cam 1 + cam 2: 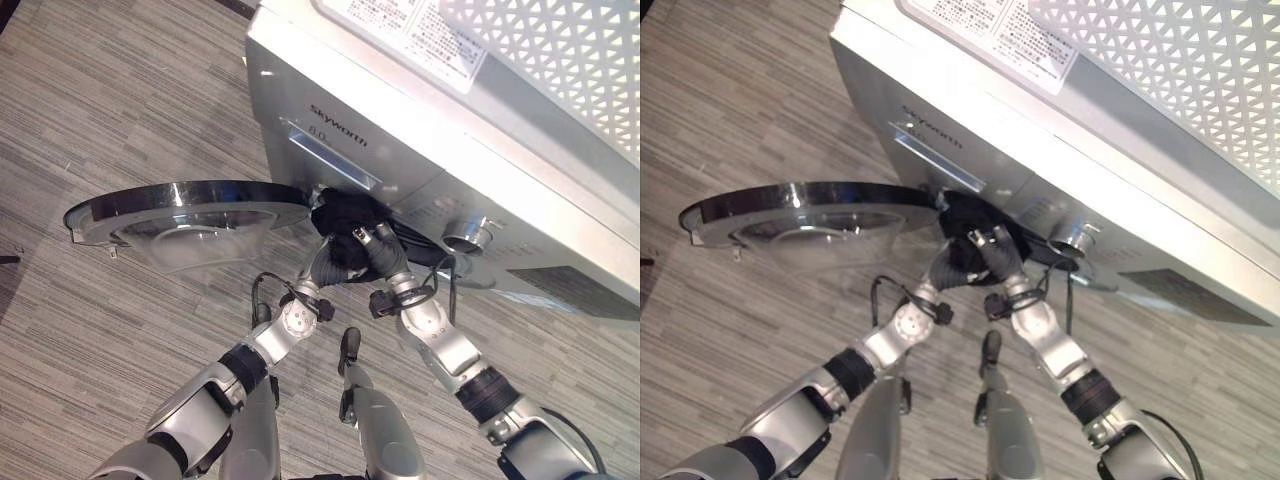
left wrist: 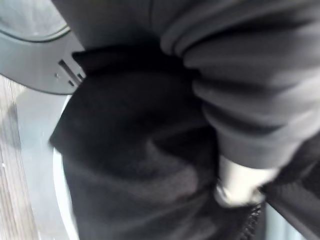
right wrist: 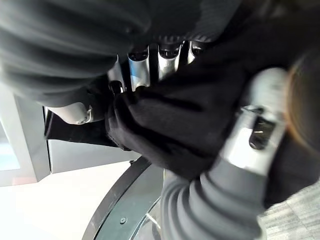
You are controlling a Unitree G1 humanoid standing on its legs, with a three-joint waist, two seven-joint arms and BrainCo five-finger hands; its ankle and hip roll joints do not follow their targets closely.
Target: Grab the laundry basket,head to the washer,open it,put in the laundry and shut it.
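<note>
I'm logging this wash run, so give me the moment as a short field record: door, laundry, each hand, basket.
washer: silver front-loader, seen from above
door: swung open toward the robot's left
laundry: black garment bunched at the drum opening, not fully inside
left hand: against the garment from below, fingers hidden in the cloth
right hand: on the garment at the opening, fingers curled into the cloth
basket: white perforated basket on top of the washer
step: loading under way, door not yet shut

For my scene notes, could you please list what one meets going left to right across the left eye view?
Open washer door → black garment with both hands on it → washer knob → white laundry basket.
</note>
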